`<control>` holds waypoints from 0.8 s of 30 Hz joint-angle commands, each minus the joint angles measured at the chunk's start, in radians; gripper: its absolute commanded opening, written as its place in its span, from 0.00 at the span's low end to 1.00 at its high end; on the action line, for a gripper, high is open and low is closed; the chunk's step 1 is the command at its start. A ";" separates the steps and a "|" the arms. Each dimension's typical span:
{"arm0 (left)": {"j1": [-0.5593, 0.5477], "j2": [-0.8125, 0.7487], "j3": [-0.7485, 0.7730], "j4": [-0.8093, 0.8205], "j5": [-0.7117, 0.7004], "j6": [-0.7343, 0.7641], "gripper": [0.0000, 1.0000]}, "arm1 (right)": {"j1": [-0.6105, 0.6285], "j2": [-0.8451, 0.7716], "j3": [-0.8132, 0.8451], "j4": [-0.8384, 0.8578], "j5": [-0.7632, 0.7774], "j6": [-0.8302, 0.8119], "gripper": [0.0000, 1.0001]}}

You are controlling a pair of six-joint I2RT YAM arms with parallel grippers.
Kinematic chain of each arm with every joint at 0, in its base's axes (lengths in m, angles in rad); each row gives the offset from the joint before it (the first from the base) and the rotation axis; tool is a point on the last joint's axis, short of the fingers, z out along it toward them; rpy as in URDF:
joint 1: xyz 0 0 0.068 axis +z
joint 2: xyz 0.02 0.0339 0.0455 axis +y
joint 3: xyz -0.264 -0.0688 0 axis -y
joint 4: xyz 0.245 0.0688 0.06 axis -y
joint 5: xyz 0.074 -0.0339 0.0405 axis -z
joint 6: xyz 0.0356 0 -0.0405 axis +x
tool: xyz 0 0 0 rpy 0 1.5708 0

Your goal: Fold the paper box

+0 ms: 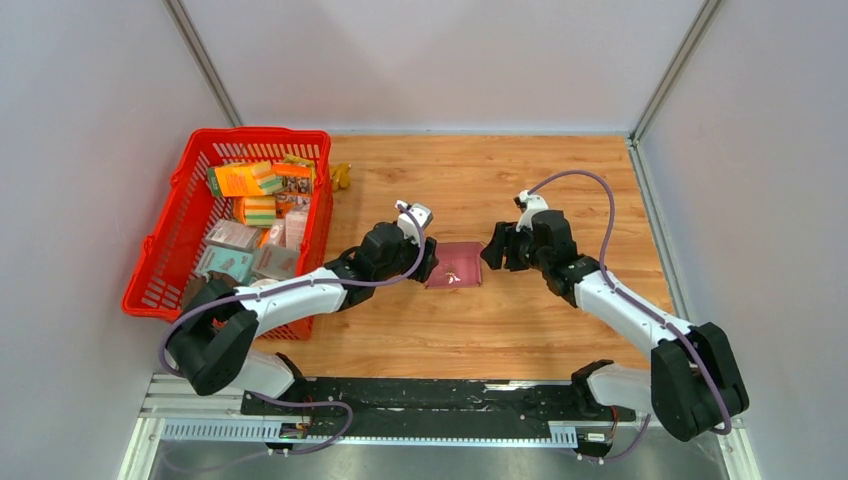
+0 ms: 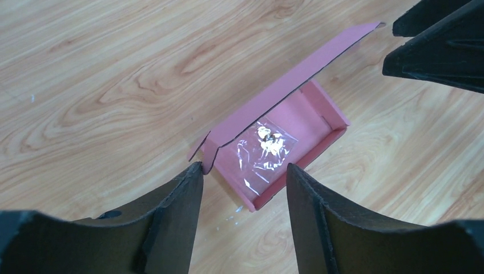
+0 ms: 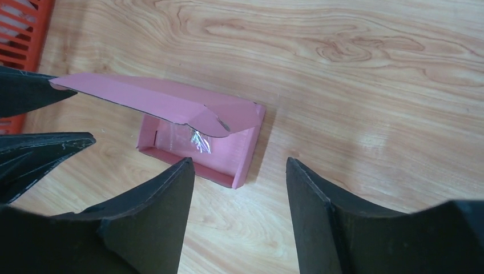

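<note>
The paper box [image 1: 455,266] is a small shallow pink box lying on the wooden table between my two grippers. Its lid flap [image 2: 285,85] stands up along one long side. A small clear plastic bag [image 2: 265,145] lies inside it. My left gripper [image 1: 430,258] is open at the box's left end; in the left wrist view [image 2: 244,171] its left fingertip [image 2: 197,168] touches the lid's corner tab. My right gripper [image 1: 490,250] is open and empty just right of the box. In the right wrist view [image 3: 240,165] the box [image 3: 234,157] lies just beyond its fingertips, lid [image 3: 165,100] raised.
A red plastic basket [image 1: 170,250] with several printed packages stands at the left, close beside my left arm; its edge shows in the right wrist view [image 3: 23,23]. A small yellow-brown object [image 1: 341,176] lies by the basket's far right corner. Grey walls enclose the table.
</note>
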 commanded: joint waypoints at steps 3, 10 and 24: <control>-0.011 -0.016 0.018 -0.004 -0.121 0.026 0.68 | 0.011 0.024 -0.017 0.183 0.032 -0.119 0.61; -0.009 0.029 0.081 -0.050 -0.063 0.075 0.75 | 0.017 0.068 -0.011 0.252 -0.005 -0.150 0.55; -0.009 0.131 0.174 -0.126 -0.058 0.076 0.46 | 0.060 0.148 0.052 0.224 0.015 -0.168 0.35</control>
